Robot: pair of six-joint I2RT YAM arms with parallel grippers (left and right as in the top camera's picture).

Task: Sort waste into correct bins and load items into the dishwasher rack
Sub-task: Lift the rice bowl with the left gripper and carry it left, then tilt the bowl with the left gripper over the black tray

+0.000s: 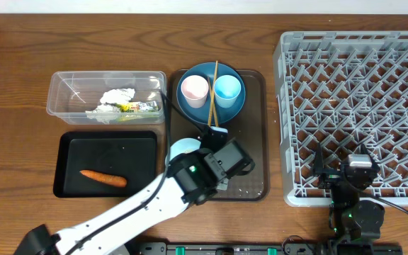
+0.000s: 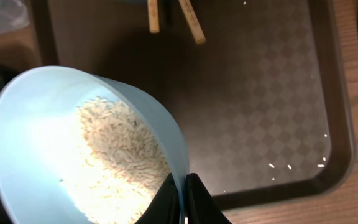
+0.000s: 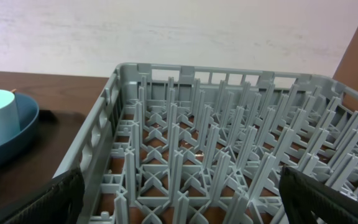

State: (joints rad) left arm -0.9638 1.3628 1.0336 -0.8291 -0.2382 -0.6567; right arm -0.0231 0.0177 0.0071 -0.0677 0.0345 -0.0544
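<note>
Left jaws pinch the rim of the tilted pale-blue bowl (image 2: pixel 48 143), white rice (image 2: pixel 123 149) inside, over the near-left of the brown tray (image 2: pixel 260 93), right jaws spread idle, so I'd carry it slowly over the shallow black tray (image 1: pixel 73 152) before tipping.

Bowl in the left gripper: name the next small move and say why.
Probably swing the bowl over the black tray. The left gripper is shut on its rim, rice lies inside, and it hangs above the brown tray; the carrot lies in the black tray, so food waste seems to go there.
</note>
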